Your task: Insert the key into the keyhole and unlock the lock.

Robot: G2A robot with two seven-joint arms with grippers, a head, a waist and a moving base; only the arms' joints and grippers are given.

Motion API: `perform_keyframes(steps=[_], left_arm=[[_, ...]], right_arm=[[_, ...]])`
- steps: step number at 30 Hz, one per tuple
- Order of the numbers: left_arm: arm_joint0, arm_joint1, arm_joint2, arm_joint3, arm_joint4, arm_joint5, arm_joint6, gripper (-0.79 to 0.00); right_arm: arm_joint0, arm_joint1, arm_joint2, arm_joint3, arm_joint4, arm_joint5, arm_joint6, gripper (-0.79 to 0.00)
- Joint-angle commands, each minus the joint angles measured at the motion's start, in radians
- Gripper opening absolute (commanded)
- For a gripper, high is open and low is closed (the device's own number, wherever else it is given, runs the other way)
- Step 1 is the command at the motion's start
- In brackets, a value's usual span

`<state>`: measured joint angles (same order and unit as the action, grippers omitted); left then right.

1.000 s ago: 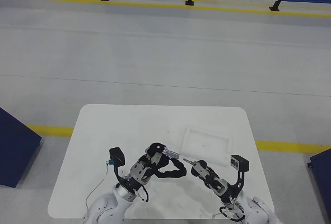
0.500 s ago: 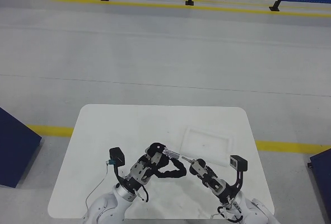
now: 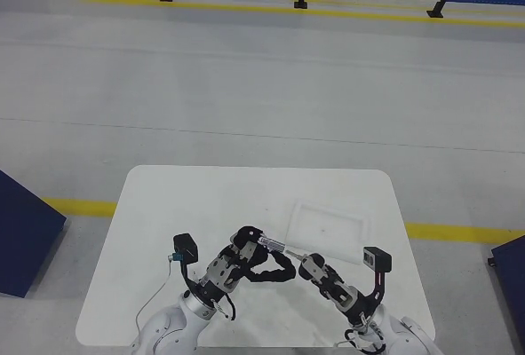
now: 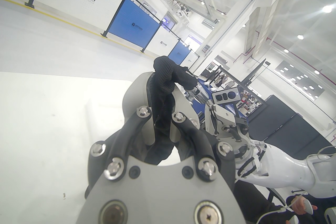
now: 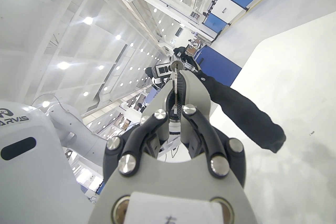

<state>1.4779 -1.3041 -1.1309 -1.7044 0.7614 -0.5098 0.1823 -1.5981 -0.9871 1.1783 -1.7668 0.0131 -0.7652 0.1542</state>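
Observation:
A cable lock with a black mesh sleeve [image 3: 275, 270] hangs above the table's front, and my left gripper [image 3: 247, 252] is shut on its cable [image 4: 168, 72]. The lock's metal cylinder [image 5: 176, 64] faces my right gripper [image 5: 178, 78], keyhole forward. That gripper [image 3: 310, 264] is shut on a flat silver key [image 5: 174, 84] whose tip is right at the keyhole. How deep the blade sits, I cannot tell. In the left wrist view my left gripper [image 4: 162, 84] clamps the sleeve, with the cylinder [image 4: 194, 92] beyond it.
The white table [image 3: 191, 200] has rounded corners. A shallow white tray [image 3: 331, 224] lies on it just behind the two grippers. Blue barriers [image 3: 4, 231] stand on the floor to either side of the table.
My right gripper has edged left with the key, closing the gap to the lock's cylinder. The left gripper and the lock have stayed where they were.

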Motion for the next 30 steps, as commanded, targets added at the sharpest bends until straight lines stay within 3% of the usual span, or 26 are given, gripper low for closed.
perform_keyframes(steps=[1, 30], left_arm=[[0.000, 0.000, 0.000, 0.000, 0.000, 0.000, 0.000, -0.785], [0.000, 0.000, 0.000, 0.000, 0.000, 0.000, 0.000, -0.785]], right_arm=[[0.000, -0.002, 0.000, 0.000, 0.005, 0.002, 0.006, -0.785], [0.010, -0.030, 0.004, 0.005, 0.033, 0.032, 0.039, -0.785]])
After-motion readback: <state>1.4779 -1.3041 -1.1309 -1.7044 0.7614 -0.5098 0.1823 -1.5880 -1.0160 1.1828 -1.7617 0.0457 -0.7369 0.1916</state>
